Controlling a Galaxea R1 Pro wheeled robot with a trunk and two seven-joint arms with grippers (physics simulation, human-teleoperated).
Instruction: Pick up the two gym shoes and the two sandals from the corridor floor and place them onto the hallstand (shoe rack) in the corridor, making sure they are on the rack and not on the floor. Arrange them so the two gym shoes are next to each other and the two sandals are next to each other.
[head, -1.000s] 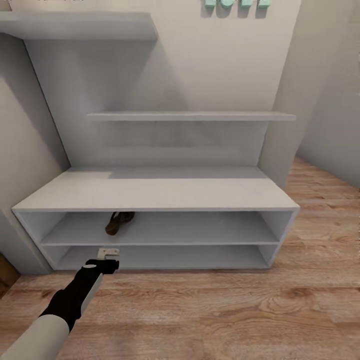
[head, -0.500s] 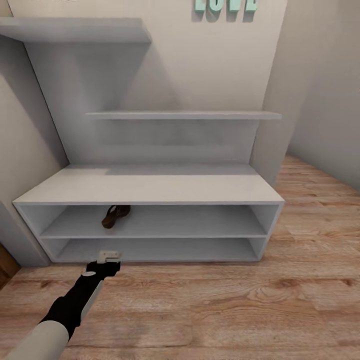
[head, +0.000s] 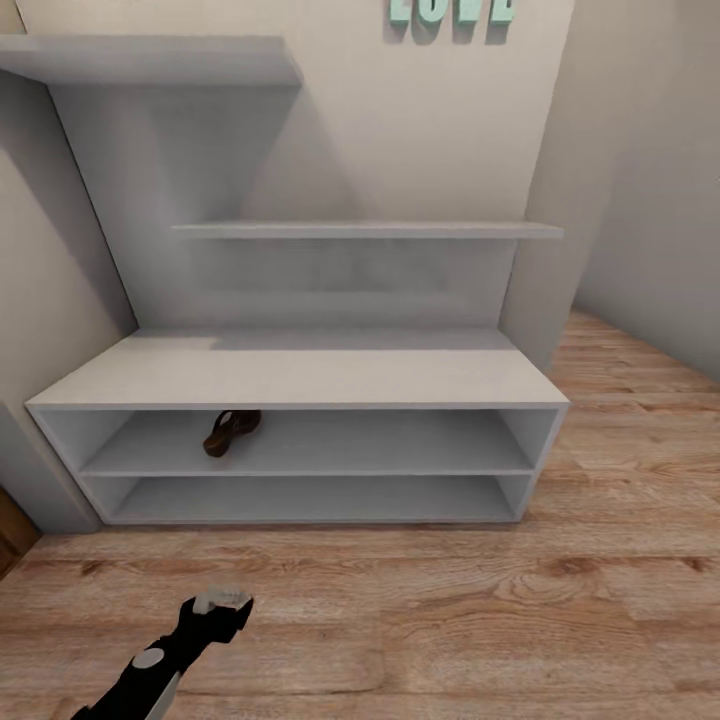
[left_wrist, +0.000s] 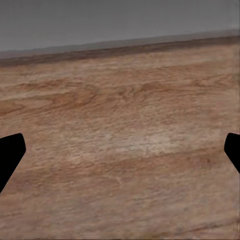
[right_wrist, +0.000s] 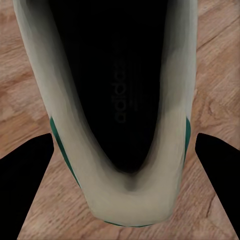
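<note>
The left arm is black with a small pale grey round patch on its upper side, ending over the open floor in front of the hallstand in a pale grey-white gripper head. In both wrist views, the fingers are plain flat black.

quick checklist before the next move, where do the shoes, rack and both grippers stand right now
1. One sandal lies in the hallstand's upper compartment: ok.
2. Second sandal beside it: not ok; the shelf space next to it is bare.
3. Left gripper is off the rack and over the corridor floor, fingers spread with only planks between them: ok.
4. Gym shoe sits between the right gripper's fingers: ok. Whether they pinch it: cannot tell.
5. Gym shoes on the rack: not ok; none there.
6. Free room on the flat top and lower compartment: ok.
</note>
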